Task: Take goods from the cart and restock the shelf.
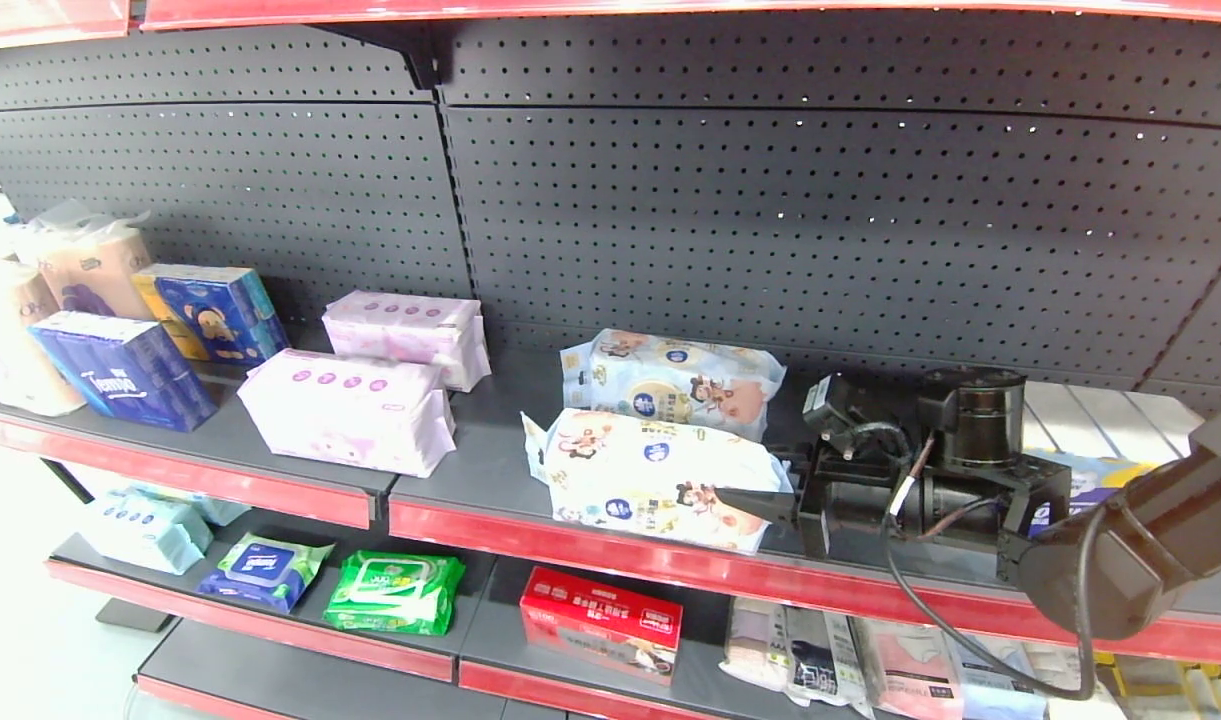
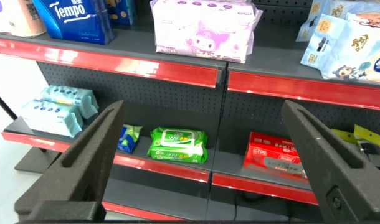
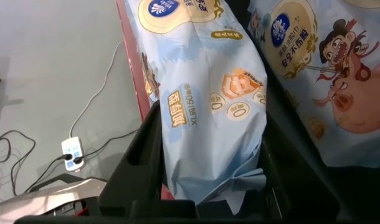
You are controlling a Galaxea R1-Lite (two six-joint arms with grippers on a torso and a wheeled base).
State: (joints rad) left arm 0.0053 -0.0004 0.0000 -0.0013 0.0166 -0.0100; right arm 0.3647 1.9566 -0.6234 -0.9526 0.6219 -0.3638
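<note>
**Shelf restock: stock and tool positions as I see them**

- Shelf (image 1: 470, 475): grey deck with a red front lip and a perforated back panel. More decks sit below it.
- Near cartoon-print pack (image 1: 650, 480): lies flat at the near edge of the middle deck, right of centre. From the right wrist camera I see its end sitting between the two fingers.
- Right tool (image 1: 760, 505): reaches in from the right at deck level and is clamped on the right end of the near cartoon-print pack.
- Left tool (image 2: 202, 107): fingers spread wide with nothing between them. It hangs in front of the lower decks.
- Far cartoon-print pack (image 1: 670, 380): same deck, just behind the near one, towards the back panel.
- Two pink packs (image 1: 345, 410): left of the cartoon-print pair, one near and one far.
- Blue tissue block (image 1: 120, 368): far left of the same deck, with other tissue packs behind it.
- Green wipes pack (image 1: 395, 590): on the deck below, left of a red box (image 1: 600, 620).
</note>
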